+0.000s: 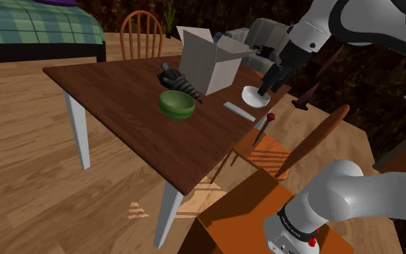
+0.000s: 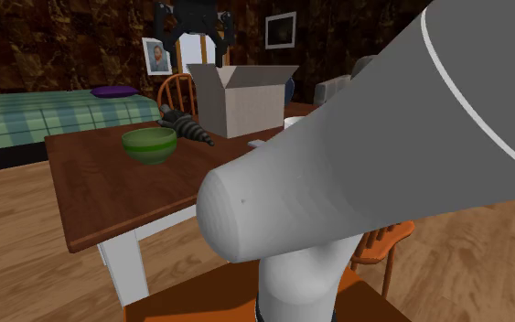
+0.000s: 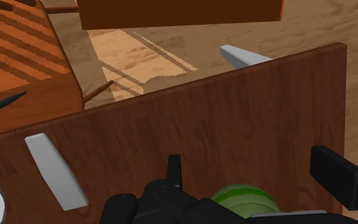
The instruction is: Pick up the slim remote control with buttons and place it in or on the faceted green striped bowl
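Wooden table (image 1: 115,94), remote (image 1: 239,111) near edge, bowl (image 1: 177,104) apart

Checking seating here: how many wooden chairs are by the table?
2. One wooden chair stands at the table's far side, towards the bed; the other sits at the table's edge on the shoulder view's right. More may be hidden.
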